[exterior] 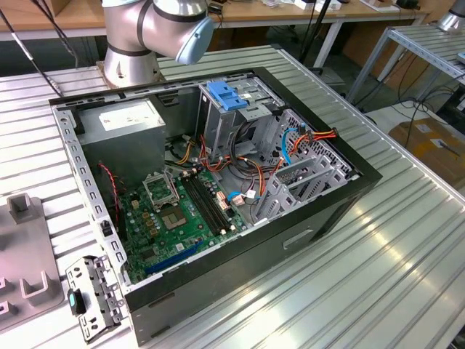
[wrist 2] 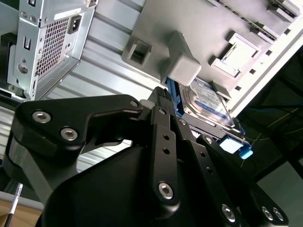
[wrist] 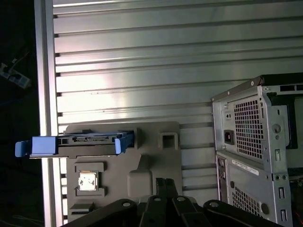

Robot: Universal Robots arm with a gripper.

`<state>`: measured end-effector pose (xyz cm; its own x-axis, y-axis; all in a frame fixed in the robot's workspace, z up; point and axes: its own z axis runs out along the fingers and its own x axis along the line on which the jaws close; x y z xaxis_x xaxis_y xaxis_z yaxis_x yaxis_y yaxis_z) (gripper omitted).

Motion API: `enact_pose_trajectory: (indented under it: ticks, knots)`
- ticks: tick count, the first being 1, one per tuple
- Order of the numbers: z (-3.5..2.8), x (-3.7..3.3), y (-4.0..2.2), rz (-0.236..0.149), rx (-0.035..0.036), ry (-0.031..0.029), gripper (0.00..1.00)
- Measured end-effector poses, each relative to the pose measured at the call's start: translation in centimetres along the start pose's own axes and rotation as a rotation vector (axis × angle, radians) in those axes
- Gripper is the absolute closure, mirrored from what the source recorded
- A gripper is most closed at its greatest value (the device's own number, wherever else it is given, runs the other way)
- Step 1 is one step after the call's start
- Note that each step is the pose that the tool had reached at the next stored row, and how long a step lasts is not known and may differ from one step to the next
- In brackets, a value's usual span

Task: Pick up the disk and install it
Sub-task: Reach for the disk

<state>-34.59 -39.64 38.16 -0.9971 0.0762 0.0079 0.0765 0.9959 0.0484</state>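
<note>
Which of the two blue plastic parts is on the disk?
The blue bracket around the disk, on the grey tray outside the case. The blue latch sits atop the drive cage inside it.

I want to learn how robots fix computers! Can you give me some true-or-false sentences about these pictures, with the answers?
1. The silver-grey rectangular disk in its blue carrier rests on the grey moulded tray. True.
2. The black gripper is gripping the disk. False: in the first wrist view the gripper is apart from it.
3. The black computer case lies open, its green motherboard showing. True.
4. The blue plastic latch lies outside the case. False: it sits on the metal drive cage inside the case.
</note>
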Motion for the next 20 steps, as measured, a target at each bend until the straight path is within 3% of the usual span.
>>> enact_pose_trajectory:
  ticks: [12,20]
  knots:
    - [0.01,0.32,-0.02,0.0,-0.0001,0.0006,0.89]
    - [0.02,1.56,-0.09,0.0,-0.0001,0.0007,0.89]
